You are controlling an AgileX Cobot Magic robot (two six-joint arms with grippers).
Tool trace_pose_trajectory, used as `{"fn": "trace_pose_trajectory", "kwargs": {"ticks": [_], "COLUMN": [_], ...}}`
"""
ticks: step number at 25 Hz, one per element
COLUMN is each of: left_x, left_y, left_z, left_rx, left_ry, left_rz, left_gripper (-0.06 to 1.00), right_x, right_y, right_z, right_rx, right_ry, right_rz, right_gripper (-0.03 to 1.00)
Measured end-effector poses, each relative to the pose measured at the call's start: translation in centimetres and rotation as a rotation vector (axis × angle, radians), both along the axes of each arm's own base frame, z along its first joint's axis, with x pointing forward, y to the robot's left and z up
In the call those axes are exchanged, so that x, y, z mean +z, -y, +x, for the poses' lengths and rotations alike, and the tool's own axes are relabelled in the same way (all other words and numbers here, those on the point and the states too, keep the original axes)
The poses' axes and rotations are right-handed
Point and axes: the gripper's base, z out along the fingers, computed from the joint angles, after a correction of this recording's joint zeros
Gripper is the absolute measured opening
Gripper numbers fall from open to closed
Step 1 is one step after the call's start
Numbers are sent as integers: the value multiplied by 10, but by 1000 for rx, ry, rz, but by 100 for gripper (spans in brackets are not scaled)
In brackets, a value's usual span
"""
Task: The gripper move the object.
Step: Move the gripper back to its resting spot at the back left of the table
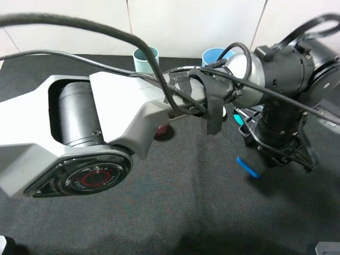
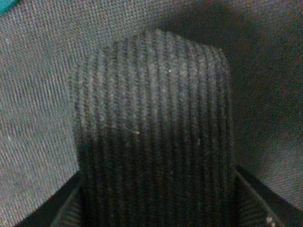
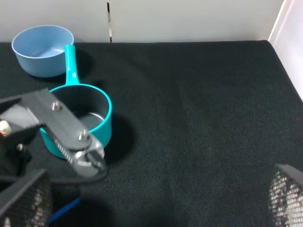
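The left fingers (image 2: 64, 210) are clamping the sponge (image 2: 151, 132) by its sides over the desk (image 1: 175, 202), near the pot (image 3: 80, 118); being soft and light, it is probably needing only a gentle squeeze; the right fingers (image 3: 23, 198) are standing apart.

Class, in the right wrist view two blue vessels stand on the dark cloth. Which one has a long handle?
The teal saucepan. Its straight handle points toward the pale blue bowl, which is lighter in colour and has no handle.
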Motion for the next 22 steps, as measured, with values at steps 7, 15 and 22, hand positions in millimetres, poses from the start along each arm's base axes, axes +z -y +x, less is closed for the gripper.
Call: {"fn": "trace_pose_trajectory", "kwargs": {"ticks": [7,15,22], "left_x": [20,45,70], "left_y": [4,2,-3], "left_z": [2,1,2], "left_rx": [-15,-38,-55], "left_ry": [29,52,109], "left_rz": [-60,-100,-126], "left_gripper": [64,63,63], "right_x": [0,0,0], "right_y": [0,0,0], "right_z": [0,0,0], "right_rx": [0,0,-7], "right_ry": [0,0,0], "right_rz": [0,0,14], "right_gripper": [69,69,69]}}
